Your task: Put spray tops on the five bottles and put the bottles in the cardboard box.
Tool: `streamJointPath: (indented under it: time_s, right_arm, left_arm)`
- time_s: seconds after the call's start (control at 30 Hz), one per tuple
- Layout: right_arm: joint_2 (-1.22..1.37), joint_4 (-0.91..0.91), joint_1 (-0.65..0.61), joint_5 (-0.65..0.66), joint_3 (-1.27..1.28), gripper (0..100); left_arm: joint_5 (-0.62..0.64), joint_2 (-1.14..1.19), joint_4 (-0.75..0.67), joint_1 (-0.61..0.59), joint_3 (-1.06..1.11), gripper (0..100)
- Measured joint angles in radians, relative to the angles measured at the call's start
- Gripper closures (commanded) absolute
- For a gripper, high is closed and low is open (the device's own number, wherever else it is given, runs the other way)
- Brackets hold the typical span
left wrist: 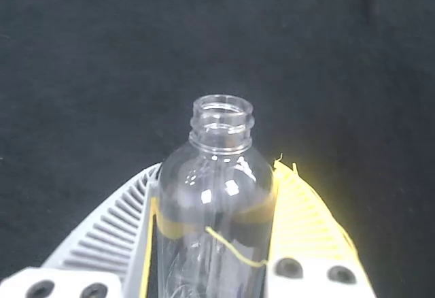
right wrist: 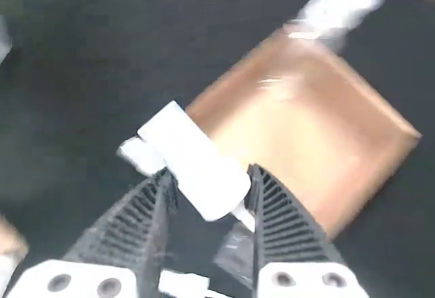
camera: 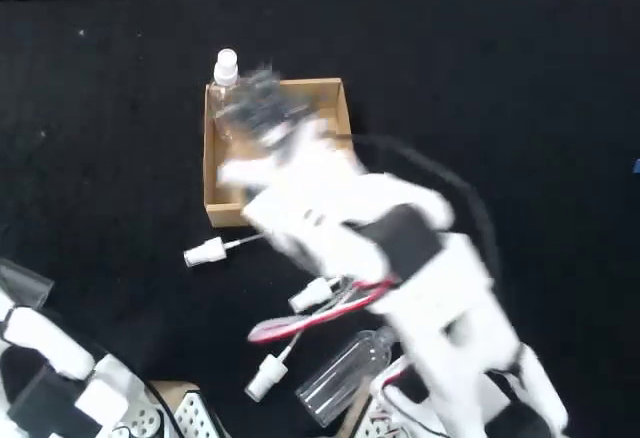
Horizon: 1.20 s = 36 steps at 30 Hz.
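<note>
While the box (camera: pixel 209 158) sits open and light, the right gripper (right wrist: pixel 211 175) hovers above it, closed on a spray top (right wrist: pixel 194 162) by its head. Well apart from the box, the left gripper (left wrist: pixel 219 175) is clamped round a bare bottle (left wrist: pixel 217 209) below the shoulder. Its plastic is clear, thin and slick, probably easy to dent, so a gentle body grip suits. Loose tops (camera: pixel 205 253) lie just beside the box; their thin tubes look bendy, so hold the heads.

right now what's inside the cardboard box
A capped bottle appears to stand in the far left corner of the cardboard box. The right arm covers much of the floor from above; the right wrist view shows the rest mostly bare.
</note>
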Motion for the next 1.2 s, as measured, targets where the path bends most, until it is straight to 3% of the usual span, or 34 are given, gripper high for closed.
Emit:
streamJointPath:
  time_s: [0.17,0.3,0.47,0.57,0.67,0.83,1.0,1.2]
  right_arm:
    - [-0.011,0.126,0.359,-0.011,-0.032,91.0]
    - [-0.012,0.133,0.694,-0.011,0.095,90.7]
    - [-0.012,-0.009,1.094,0.092,0.367,90.7]
    - [-0.011,-0.14,1.266,0.17,0.519,90.7]
    - [-0.011,-0.245,1.339,0.227,0.638,90.7]
    - [-0.009,-0.311,1.343,0.244,0.729,89.8]
    - [0.095,-0.334,1.343,0.265,0.729,79.7]
    - [0.345,-0.232,1.343,0.477,0.572,74.9]
  left_arm:
    - [0.0,-0.144,0.072,0.109,0.012,97]
    - [-0.005,-0.307,0.058,0.285,0.104,97]
    - [-0.104,-0.434,-0.017,0.563,0.181,97]
    - [-0.114,-0.457,-0.083,0.64,0.245,97]
    - [-0.1,-0.462,-0.104,0.644,0.302,97]
    - [-0.091,-0.463,-0.104,0.629,0.354,97]
    - [-0.087,-0.466,-0.11,0.6,0.399,97]
    - [-0.087,-0.466,-0.11,0.598,0.4,97]
